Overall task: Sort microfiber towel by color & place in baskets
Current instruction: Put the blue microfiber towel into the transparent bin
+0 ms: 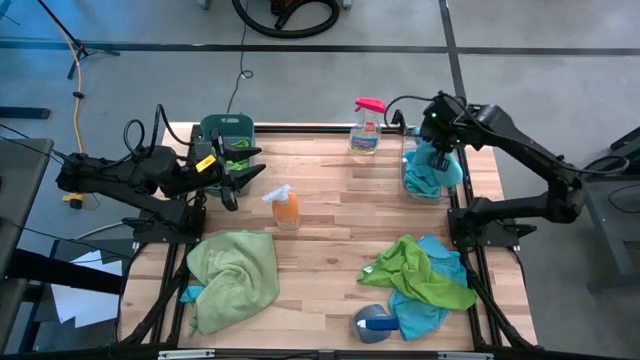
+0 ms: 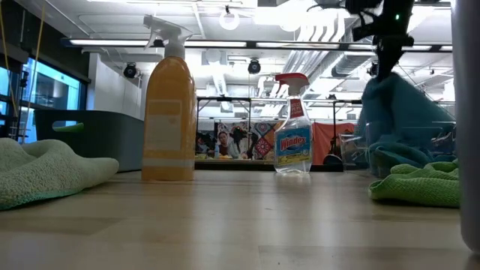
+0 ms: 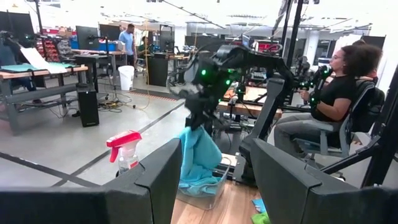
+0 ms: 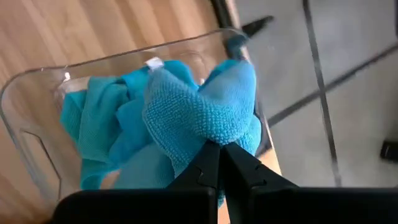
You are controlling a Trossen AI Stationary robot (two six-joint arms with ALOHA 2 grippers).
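towel [image 4: 205, 112] hangs pinched in right gripper [image 4: 219, 163] over clear basket [image 4: 25, 124].

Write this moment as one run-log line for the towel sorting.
right gripper: shut on blue towel, above clear basket | left gripper: open, empty, beside green basket | remaining: towels on table

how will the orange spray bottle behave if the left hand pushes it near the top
The orange spray bottle stands tall on a narrow base, so it would probably tip rather than slide. Its smooth plastic may slip. It looks nearly full, so likely fairly heavy.
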